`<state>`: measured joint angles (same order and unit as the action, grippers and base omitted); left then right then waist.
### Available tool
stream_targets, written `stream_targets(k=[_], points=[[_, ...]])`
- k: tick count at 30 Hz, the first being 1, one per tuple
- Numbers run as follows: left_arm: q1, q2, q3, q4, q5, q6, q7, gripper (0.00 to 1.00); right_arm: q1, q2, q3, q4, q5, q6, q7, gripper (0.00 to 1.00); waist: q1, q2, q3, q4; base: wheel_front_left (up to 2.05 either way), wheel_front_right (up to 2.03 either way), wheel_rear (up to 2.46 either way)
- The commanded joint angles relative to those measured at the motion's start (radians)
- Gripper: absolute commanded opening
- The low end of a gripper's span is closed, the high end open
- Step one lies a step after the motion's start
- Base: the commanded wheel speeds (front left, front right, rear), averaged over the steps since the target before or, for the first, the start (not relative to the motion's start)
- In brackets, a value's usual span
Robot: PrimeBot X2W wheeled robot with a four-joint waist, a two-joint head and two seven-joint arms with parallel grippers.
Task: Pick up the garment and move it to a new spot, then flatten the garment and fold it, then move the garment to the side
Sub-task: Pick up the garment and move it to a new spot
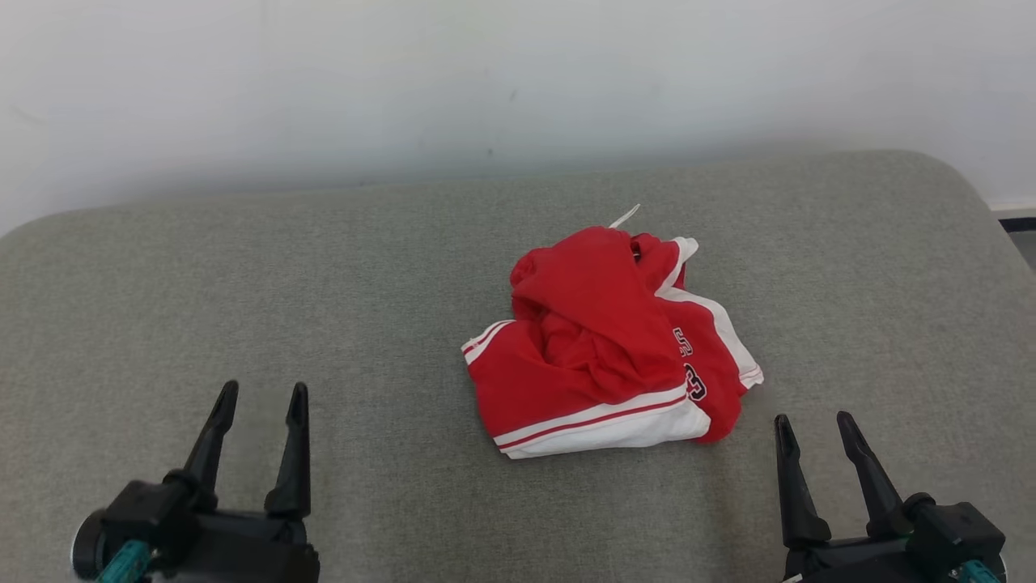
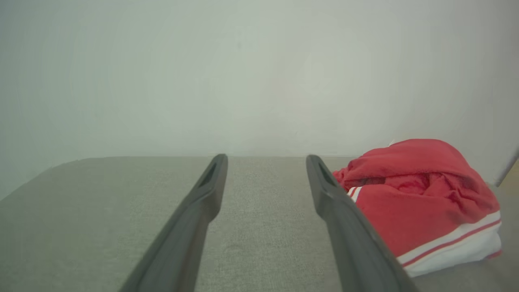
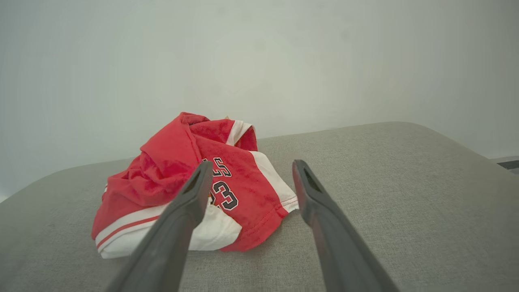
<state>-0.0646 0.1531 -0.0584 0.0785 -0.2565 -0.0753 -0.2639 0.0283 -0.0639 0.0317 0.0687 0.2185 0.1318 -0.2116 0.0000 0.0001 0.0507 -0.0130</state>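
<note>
A red garment [image 1: 609, 346] with white stripes and dark lettering lies crumpled in a heap right of the middle of the grey padded surface [image 1: 324, 308]. A white tag sticks out at its far side. My left gripper [image 1: 261, 403] stands open at the lower left, well away from the garment [image 2: 421, 202], nothing between its fingers. My right gripper [image 1: 813, 426] stands open at the lower right, just near and right of the heap. In the right wrist view the garment [image 3: 174, 178] lies ahead and left of the right gripper [image 3: 251, 170], apart from it.
A pale wall [image 1: 518, 81] rises behind the padded surface. The surface's rounded far right corner [image 1: 955, 174] drops off beside a dark strip at the floor [image 1: 1020, 223]. Bare grey padding spreads left of the garment.
</note>
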Motion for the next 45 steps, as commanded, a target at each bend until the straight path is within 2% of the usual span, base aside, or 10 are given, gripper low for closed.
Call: stream_targets(k=[1,10,20,27,35,45], points=[[-0.056,-0.003,-0.015,0.03,-0.002,-0.015,-0.001,1.0,-0.005,0.0,0.0,0.007,0.004,-0.002,-0.008,1.0,0.0,-0.0001,0.017,-0.037,0.0,0.0,0.0],[-0.254,0.024,-0.086,0.175,-0.019,-0.043,0.015,1.0,-0.039,0.002,0.012,0.036,0.02,-0.002,-0.026,1.0,0.0,-0.0001,0.069,-0.125,0.0,0.0,0.0],[-0.405,0.074,-0.179,0.35,-0.092,-0.053,0.111,1.0,-0.08,0.007,0.019,0.071,0.039,-0.002,-0.047,1.0,0.0,-0.0001,0.144,-0.212,0.0,0.0,0.0],[-0.422,0.078,-0.253,0.402,-0.22,-0.054,0.15,1.0,-0.088,0.009,0.012,0.087,0.039,-0.002,-0.053,1.0,0.0,-0.0001,0.152,-0.223,0.0,0.0,0.0],[-0.409,0.117,-0.321,0.412,-0.335,-0.054,0.195,1.0,-0.094,0.01,0.017,0.094,0.042,-0.002,-0.055,1.0,0.0,-0.0001,0.145,-0.219,0.0,0.0,0.0],[-0.419,0.112,-0.366,0.433,-0.474,-0.054,0.224,1.0,-0.098,0.008,0.023,0.087,0.044,-0.002,-0.055,1.0,0.0,-0.0001,0.15,-0.229,0.0,0.0,0.0]])
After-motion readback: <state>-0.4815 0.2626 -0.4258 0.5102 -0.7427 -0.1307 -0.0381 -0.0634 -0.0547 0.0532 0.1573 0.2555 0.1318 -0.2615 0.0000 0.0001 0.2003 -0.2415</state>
